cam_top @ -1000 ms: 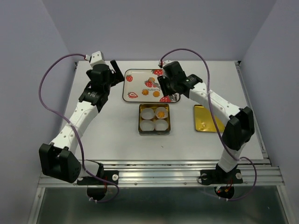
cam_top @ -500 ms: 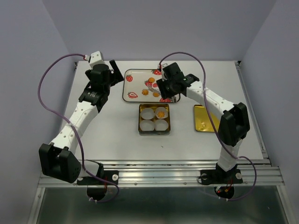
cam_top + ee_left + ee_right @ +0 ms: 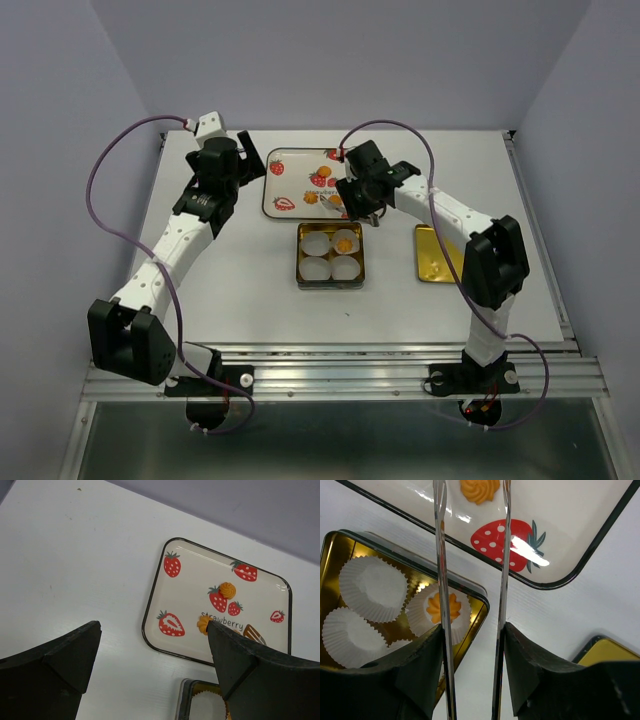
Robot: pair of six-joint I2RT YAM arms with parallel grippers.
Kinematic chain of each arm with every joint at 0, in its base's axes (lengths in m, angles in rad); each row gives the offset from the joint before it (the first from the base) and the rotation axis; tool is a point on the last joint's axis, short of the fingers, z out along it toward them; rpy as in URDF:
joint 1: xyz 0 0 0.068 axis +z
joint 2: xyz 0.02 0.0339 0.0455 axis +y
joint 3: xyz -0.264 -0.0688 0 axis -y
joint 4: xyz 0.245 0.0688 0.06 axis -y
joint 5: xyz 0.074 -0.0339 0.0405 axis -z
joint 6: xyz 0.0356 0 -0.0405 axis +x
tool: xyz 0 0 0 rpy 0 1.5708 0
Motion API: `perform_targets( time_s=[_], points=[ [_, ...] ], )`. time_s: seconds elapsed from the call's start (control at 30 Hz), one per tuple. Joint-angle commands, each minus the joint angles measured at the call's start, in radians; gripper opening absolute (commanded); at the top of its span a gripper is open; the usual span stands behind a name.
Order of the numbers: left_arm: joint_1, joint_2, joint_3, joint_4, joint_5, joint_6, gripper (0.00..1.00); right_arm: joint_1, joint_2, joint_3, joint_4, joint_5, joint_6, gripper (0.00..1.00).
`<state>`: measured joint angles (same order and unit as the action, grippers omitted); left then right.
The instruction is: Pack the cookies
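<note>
Now, one of the cookies (image 3: 343,241) sits in a white paper cup in the far right compartment of the gold tin (image 3: 299,256). The tin stands on the worktop (image 3: 240,270) just in front of the strawberry tray (image 3: 295,182). The other three paper cups (image 3: 317,267) in the tin are empty.

More cookies lie loose on the tray. The left wrist view shows one (image 3: 227,589) beside a printed strawberry and a second (image 3: 202,625) half hidden behind a finger. From above, the count on the tray is hard to make out.

The right fingers (image 3: 540,675) hang over the near right part of the tray, pinching a pair of thin metal tongs (image 3: 503,555) whose two blades stand apart. The blade tips reach to either side of a swirled cookie (image 3: 480,490) on the tray, seemingly without touching it.

The left fingers (image 3: 55,670) are spread wide and grip nothing, held above the worktop at the tray's left side.

The tin's gold lid (image 3: 436,262) lies flat to the right of the tin, partly under the right arm.
</note>
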<state>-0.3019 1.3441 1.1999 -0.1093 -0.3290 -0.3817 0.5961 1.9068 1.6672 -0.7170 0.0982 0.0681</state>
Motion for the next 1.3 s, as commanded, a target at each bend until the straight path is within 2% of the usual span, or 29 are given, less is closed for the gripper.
perform_targets(
  time_s=[0.0,0.4,0.63,0.97,1.27],
  points=[
    [-0.005,-0.008,0.018,0.013,-0.021,0.015,0.99,0.002,-0.006,0.000,0.002,0.017,-0.001,0.55],
    [-0.005,-0.007,0.018,0.013,-0.030,0.014,0.99,0.002,0.014,-0.001,-0.002,0.037,-0.002,0.55],
    [-0.005,-0.002,0.023,0.010,-0.036,0.015,0.99,0.002,0.015,0.008,-0.016,0.018,0.001,0.48],
    [-0.005,-0.006,0.024,0.007,-0.033,0.009,0.99,0.002,0.029,0.029,-0.045,0.001,0.028,0.47],
    [-0.005,-0.017,0.020,0.003,-0.031,0.000,0.99,0.002,0.023,0.042,-0.061,0.015,0.064,0.39]
  ],
)
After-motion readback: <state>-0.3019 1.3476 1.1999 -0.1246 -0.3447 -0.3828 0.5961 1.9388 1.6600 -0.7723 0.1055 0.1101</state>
